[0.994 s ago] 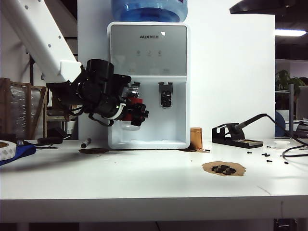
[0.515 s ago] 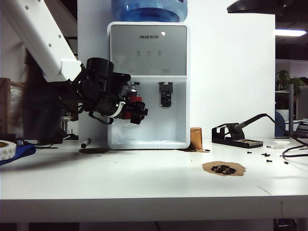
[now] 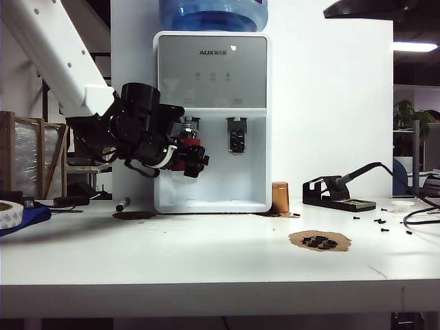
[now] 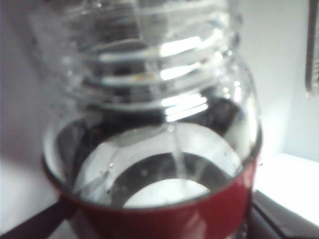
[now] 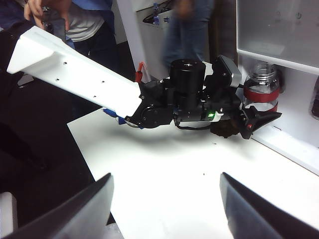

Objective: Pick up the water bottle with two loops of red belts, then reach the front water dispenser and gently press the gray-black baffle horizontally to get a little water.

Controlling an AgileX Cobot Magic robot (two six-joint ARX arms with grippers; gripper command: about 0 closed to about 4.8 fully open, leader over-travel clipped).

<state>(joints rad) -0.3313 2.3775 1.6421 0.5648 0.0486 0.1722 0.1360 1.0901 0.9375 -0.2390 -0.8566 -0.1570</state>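
Observation:
The white water dispenser (image 3: 213, 185) stands at the back of the table with a blue jug on top. My left gripper (image 3: 195, 159) is shut on the water bottle (image 3: 185, 154), gripping it at its red bands. It holds the bottle upright in the dispenser's recess, neck up under the left gray-black baffle (image 3: 192, 124), which the bottle partly hides. The left wrist view is filled by the clear bottle (image 4: 154, 124) and a red band. The right wrist view shows the bottle (image 5: 261, 89) held by the left gripper (image 5: 255, 120). My right gripper (image 5: 165, 178) is open and empty, well back over the table.
The right-hand lever (image 3: 237, 139) hangs free beside the bottle. On the table are a small brown cylinder (image 3: 280, 197), a soldering iron stand (image 3: 337, 193), a brown mat with black bits (image 3: 320, 240), a marker (image 3: 122, 203) and a tape roll (image 3: 8, 210). People stand behind the left arm (image 5: 75, 25).
The left gripper still holds the bottle at the same height, its neck under the left baffle. The right gripper shows no movement.

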